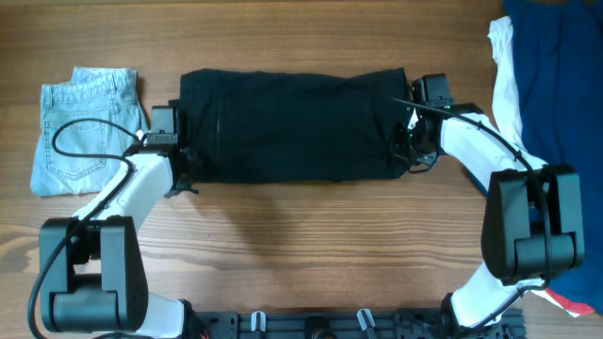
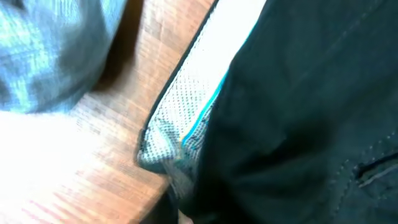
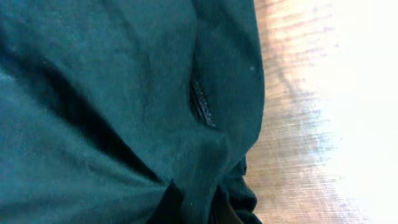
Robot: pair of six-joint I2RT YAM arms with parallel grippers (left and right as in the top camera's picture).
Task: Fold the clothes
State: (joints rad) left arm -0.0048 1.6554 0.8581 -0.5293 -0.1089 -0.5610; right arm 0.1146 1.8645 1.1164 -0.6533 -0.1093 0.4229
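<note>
In the middle of the wooden surface [image 1: 283,235] the black shorts [image 1: 292,122] lie flat as a wide band running left to right, the long edges roughly straight and the cloth lying doubled. The left claw [image 1: 182,160] sits at the band's left end and the right claw [image 1: 407,141] at its right end, each touching the fabric's edge, with both arms reaching in from the near side. From above, the fingers are lost against the dark cloth, so I cannot tell whether either claw is wide, narrow or gripping.

The left wrist view is filled on its right by black fabric. Beside it a pale mesh lining [image 2: 177,121] with a thin teal seam pokes out onto the wood; no fingers show clearly. The right wrist view is almost all black cloth, gathered into a crease toward the bottom, with bare wood along the right; its fingers cannot be made out either.

Well left of the shorts lies the denim [image 1: 89,127], folded, partly beneath the left arm. At the far right edge lie a blue cloth [image 1: 556,66] and a white cloth [image 1: 506,80], touching each other.
</note>
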